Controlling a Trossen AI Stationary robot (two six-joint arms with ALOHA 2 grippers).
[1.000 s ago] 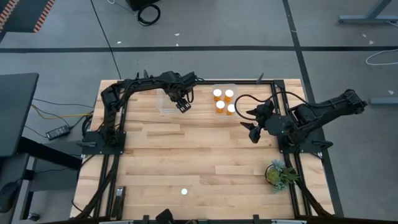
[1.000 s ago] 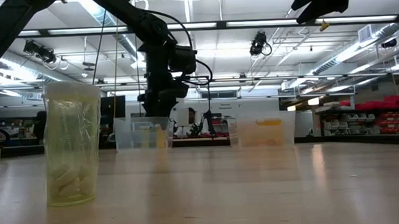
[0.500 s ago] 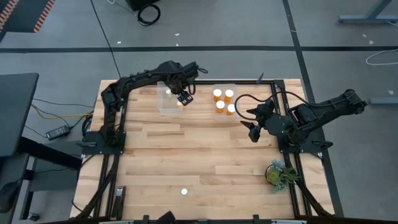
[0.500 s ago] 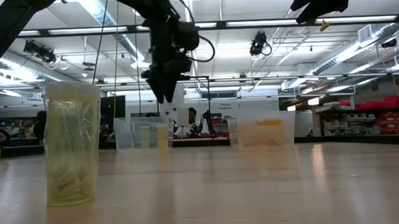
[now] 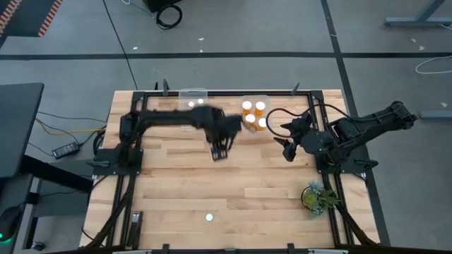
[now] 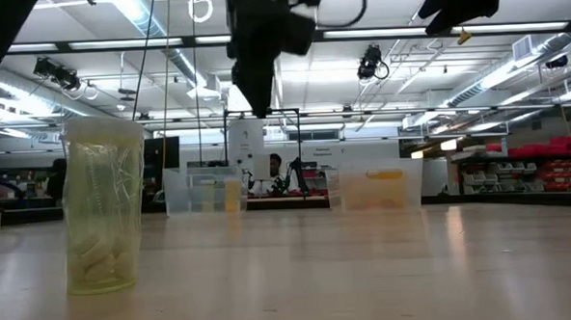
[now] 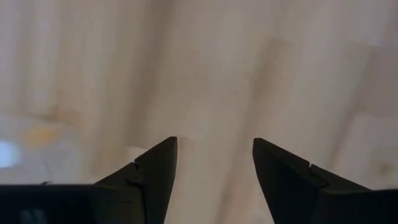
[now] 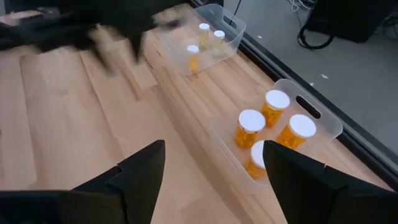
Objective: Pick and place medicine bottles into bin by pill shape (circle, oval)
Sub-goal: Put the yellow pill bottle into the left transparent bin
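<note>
The dark left arm stretches from its base toward 3 o'clock, its dark two-finger left gripper [image 5: 219, 151] hanging above mid-table, fingers [image 7: 155, 168] spread apart and empty. The dark right arm waits folded at 3 o'clock, its right gripper [image 5: 287, 149] likewise spread wide.

Warehouse-like lab: ceiling strip lights [image 6: 376, 33], shelving [image 6: 546, 163]
</note>
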